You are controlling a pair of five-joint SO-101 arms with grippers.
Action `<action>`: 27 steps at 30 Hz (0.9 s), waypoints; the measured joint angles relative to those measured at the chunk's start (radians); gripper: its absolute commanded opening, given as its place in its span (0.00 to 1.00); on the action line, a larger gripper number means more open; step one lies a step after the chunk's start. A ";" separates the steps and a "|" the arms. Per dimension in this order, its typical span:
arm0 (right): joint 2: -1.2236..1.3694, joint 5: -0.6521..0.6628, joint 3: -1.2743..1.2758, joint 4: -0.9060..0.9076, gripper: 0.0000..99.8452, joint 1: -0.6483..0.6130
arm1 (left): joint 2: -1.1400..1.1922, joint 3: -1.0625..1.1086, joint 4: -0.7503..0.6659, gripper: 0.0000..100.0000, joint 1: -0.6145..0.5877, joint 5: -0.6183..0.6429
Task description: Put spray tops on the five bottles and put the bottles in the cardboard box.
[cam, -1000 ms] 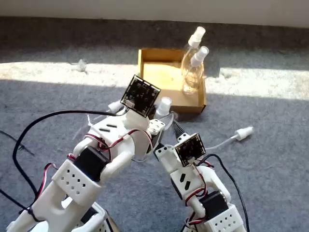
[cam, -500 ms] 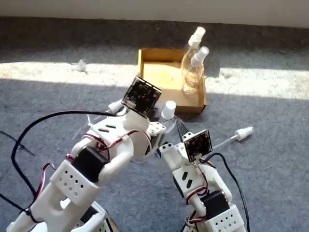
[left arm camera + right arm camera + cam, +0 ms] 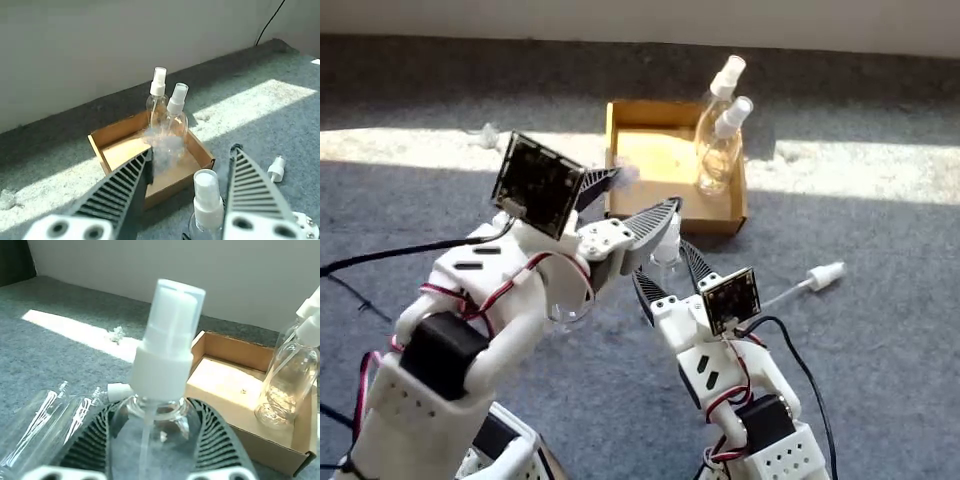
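Bottle (image 3: 155,437), gripped by the right end effector (image 3: 156,407) near the box (image 3: 720,222), could tip if the open left end effector (image 3: 191,150) over its top (image 3: 206,192) snags it.

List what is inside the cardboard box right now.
Two bottles with spray tops stand upright in the box at one end. The rest of its floor looks bare, but the left tool covers a near corner.

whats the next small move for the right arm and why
Probably carry the bottle forward to the box and set it down beside the two bottles standing there. Its spray top looks seated, the right gripper is shut on it, and the left gripper is open, its fingers clear of the top.
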 measured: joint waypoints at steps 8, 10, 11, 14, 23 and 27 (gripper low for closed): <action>0.000 0.000 0.000 0.000 0.00 0.000 | 0.132 0.069 -0.051 0.23 -0.015 0.000; 0.000 0.000 0.000 0.000 0.00 -0.002 | 0.127 0.100 -0.060 0.23 -0.018 0.005; 0.002 0.000 0.000 0.002 0.00 -0.002 | 0.115 0.120 -0.069 0.23 -0.018 0.005; 0.002 0.000 0.000 0.002 0.00 -0.002 | 0.074 0.187 -0.078 0.23 -0.018 0.005; 0.000 0.000 0.000 0.000 0.00 -0.002 | -0.077 0.224 -0.069 0.23 -0.020 -0.058; 0.000 0.000 0.000 -0.002 0.00 0.031 | -0.123 0.143 -0.011 0.23 -0.094 -0.068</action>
